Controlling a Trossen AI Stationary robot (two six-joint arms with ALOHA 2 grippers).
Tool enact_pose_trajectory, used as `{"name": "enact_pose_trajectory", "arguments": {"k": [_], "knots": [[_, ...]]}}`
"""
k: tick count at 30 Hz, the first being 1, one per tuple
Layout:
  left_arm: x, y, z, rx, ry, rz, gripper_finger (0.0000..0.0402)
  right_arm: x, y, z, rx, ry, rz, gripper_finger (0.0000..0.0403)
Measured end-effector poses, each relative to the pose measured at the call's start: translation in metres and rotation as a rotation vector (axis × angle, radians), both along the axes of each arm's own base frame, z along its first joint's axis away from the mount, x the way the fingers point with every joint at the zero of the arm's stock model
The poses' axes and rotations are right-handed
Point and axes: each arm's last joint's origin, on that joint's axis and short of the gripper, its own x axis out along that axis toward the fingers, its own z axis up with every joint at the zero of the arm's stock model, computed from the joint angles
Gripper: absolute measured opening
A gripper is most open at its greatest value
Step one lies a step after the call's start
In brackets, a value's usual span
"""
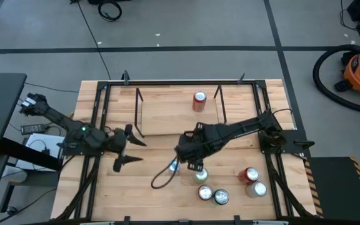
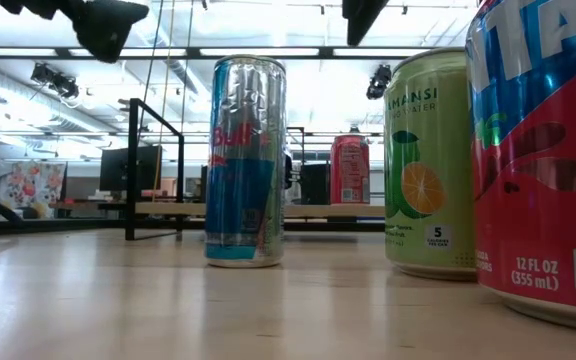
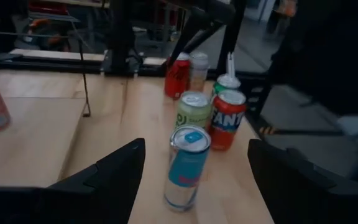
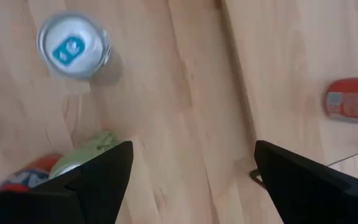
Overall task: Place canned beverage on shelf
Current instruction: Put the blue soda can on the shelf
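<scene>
We are looking at a tall slim blue-and-silver can (image 1: 173,165) standing upright on the table, near the middle, on the near side of the shelf (image 1: 177,115) and apart from it. One red can (image 1: 199,100) is already sitting on the shelf's wood deck, toward its right. A cluster of other cans (image 1: 230,185) is standing just right of the slim one.

Our right gripper (image 1: 189,164) is hanging above the table beside the slim can, its fingers (image 4: 92,180) spread with nothing between them. Our left gripper (image 1: 129,147) is moving at the left, fingers (image 3: 107,177) also apart and empty, pointing toward the cans.

We are judging the slim can as rigid but thin-walled, smooth and a little slippery, and, being tall and narrow, easy to tip. If full, it is carrying some weight. We are thinking a grip across the mid-body, with moderate squeeze, suits it best.
</scene>
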Motion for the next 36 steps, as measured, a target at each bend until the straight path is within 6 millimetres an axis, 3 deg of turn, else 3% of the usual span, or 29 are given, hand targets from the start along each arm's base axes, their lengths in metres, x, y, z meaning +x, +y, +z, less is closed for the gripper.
{"name": "enact_pose_trajectory", "arguments": {"k": [5, 11, 18, 26, 36], "knots": [[0.020, -0.021, 0.004, 0.083, 0.064, 0.006, 0.0295, -0.004, 0.011, -0.005, -0.031, 0.005, 0.010, 0.0347], [0.046, -0.048, -0.008, 0.158, 0.168, -0.033, 0.0295, -0.010, 0.029, -0.003, -0.153, -0.051, 0.030, 0.0347], [0.068, -0.075, -0.002, 0.179, 0.223, 0.070, 0.0295, -0.024, 0.051, -0.014, -0.246, -0.064, 0.043, 0.0347], [0.068, -0.102, -0.058, 0.145, 0.366, 0.204, 0.0295, -0.052, 0.051, -0.028, -0.285, -0.105, 0.000, 0.0347], [0.098, -0.099, -0.106, 0.091, 0.376, 0.356, 0.0299, -0.072, 0.036, -0.017, -0.246, -0.256, -0.004, 0.0347]]}}
